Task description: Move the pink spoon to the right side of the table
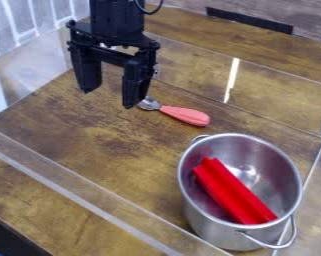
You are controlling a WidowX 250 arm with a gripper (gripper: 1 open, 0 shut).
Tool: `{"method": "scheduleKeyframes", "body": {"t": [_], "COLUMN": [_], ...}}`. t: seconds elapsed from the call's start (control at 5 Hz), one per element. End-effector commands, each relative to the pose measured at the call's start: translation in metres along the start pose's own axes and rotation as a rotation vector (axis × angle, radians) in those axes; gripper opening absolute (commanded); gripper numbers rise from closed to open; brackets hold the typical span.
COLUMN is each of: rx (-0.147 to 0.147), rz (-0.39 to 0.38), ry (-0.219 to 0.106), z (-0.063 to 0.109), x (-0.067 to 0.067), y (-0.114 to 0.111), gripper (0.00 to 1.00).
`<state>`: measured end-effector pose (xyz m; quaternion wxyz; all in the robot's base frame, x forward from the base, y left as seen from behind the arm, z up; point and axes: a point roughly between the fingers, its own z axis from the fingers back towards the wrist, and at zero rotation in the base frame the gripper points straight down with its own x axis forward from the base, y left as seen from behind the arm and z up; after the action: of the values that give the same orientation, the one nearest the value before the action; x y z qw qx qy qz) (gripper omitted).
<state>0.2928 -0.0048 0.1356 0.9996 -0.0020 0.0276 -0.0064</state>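
The pink spoon point(178, 113) lies flat on the table point(83, 140), its salmon-pink handle pointing right and its small silver bowl point(148, 104) to the left. My black gripper point(109, 90) hangs just left of the spoon, fingers pointing down and spread apart with nothing between them. The right finger point(133, 88) stands right beside the spoon's bowl; I cannot tell whether it touches it.
A steel pot point(243, 190) holding a long red block point(230, 190) stands at the front right. Clear acrylic walls point(69, 175) edge the dark wood tabletop at the front, left and right.
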Motion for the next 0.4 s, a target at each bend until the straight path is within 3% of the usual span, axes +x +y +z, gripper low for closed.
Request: {"method": "scheduleKeyframes", "body": {"t": [0.0, 0.2], "rx": [-0.005, -0.019], "rz": [0.07, 0.232], "ry": [0.036, 0.04], "z": [-0.01, -0.009], "x": [-0.003, 0.0], "y": [-0.009, -0.038], "gripper": [1.0, 1.0]}}
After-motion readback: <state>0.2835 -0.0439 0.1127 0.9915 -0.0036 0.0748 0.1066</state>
